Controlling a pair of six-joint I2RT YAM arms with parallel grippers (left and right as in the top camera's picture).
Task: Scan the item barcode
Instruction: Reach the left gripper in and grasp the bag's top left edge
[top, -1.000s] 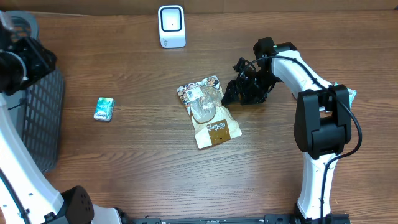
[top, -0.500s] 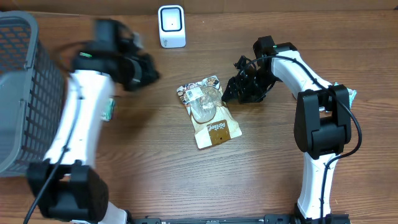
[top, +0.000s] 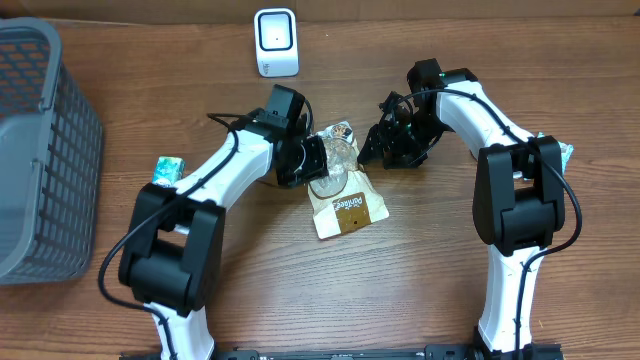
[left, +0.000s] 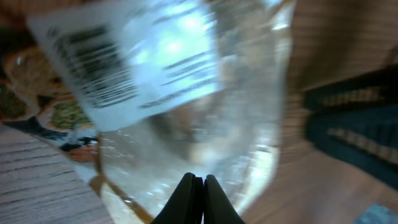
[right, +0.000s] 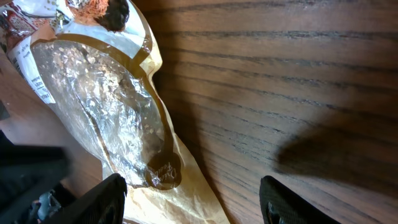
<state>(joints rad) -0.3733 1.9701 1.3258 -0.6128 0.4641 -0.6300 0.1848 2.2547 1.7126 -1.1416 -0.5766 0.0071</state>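
While the counter holds a grey basket at left, the snack bag lies flat mid-counter, barcode label up. Left fingers pressed together, empty, over its clear window. Right fingers spread wide, holding nothing, beside the bag. White scanner at far edge.

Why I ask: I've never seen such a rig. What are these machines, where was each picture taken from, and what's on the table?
Two white robot arms at a table. The wide picture looks down from above; the other two come from a camera on each wrist. A clear snack bag with a barcode label lies mid-table, a white scanner behind it, a grey basket and green packet at left. The left end effector is shut over the bag; the right end effector is open beside it. Neither appears to hold anything.
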